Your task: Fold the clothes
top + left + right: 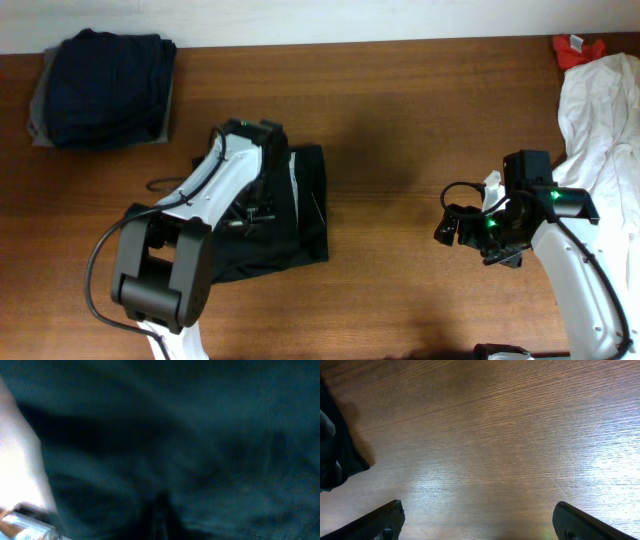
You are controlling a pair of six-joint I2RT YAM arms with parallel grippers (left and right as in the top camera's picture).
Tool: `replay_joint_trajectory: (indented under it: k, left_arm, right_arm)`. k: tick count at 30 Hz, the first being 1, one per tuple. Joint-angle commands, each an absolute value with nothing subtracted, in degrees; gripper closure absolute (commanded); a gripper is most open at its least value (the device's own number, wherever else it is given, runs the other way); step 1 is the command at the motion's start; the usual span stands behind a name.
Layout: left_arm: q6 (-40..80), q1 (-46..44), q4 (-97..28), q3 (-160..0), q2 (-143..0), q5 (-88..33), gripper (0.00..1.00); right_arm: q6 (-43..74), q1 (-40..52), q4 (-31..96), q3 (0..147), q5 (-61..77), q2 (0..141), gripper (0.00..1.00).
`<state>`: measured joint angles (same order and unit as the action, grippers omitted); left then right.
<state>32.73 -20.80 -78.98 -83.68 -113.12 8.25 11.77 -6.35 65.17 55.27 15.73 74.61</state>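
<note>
Closest to the overhead cam, the left arm [165, 265] is reaching out over the black garment [308, 215], which is lying folded into a rough rectangle on the tabletop [400, 120] a bit left of centre. The left gripper [252, 212] is moving quickly over that cloth, and I'm not able to tell from up here whether it's open or closed.

Counting clothes:
- one black garment
- one navy stack [105, 85] sitting in the far-left corner, on top of one grey piece [38, 115]
- one white garment [605, 110] trailing down the right edge
- one small red piece [575, 47] touching the white one's far end

The right gripper [455, 225] is hovering over bare wood, well apart from the black garment.

Left wrist cam is showing dark blurry cloth [190, 435] filling the frame, plus a pale smear [20, 460] on the left edge that I can't identify. No read on the jaws here either.

On the right wrist cam, both fingers [380, 522] are poking in at the bottom corners. They're spread wide with only tabletop between them, so that gripper is standing open and holding nothing. One corner of the black garment [335, 455] is peeking in at the left edge.
</note>
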Motion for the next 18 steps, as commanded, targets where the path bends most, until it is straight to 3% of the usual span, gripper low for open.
replay_joint_trajectory:
  k: [1, 9, 18]
  left_arm:
    - [28.53, -20.93, -69.58, -73.10, -112.90, -5.08, 0.99]
    - [28.60, -26.72, -55.35, -63.16, -112.84, -15.29, 1.00]
    - [28.62, -27.97, -69.71, -73.28, -102.28, -10.07, 0.99]
  right_arm:
    - [11.40, -6.79, 65.17, 55.81, 16.05, 74.63, 0.02]
    - [11.40, -6.79, 65.17, 55.81, 16.08, 74.63, 0.02]
    - [11.40, -6.79, 65.17, 55.81, 16.05, 74.63, 0.01]
